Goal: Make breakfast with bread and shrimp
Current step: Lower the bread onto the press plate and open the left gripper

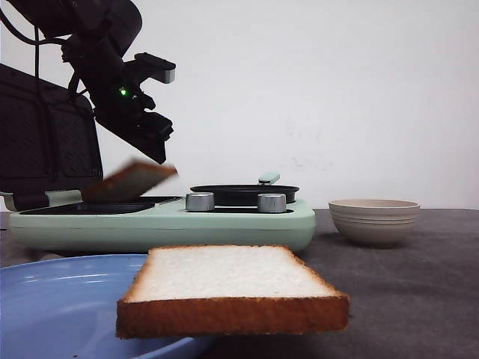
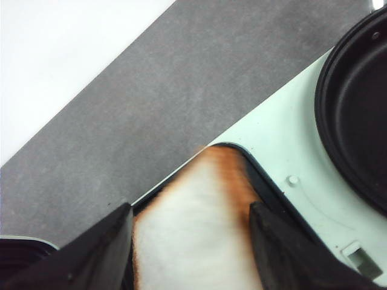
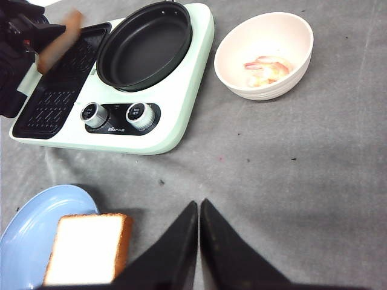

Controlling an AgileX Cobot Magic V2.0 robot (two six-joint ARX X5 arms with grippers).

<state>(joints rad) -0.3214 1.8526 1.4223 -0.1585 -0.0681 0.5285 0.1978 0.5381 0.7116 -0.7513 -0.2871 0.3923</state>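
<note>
Tilted, golden-crusted bread (image 1: 129, 182) falls from left gripper (image 1: 153, 142).

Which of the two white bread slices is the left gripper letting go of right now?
The slice over the black grill plate, falling tilted from the left gripper; the other rests on the blue plate.

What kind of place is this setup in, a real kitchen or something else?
Probably a staged tabletop test area, not a real kitchen: a mint-green breakfast maker sits on a grey cloth-covered table before a bare white wall, with a blue plate and a beige bowl.
</note>
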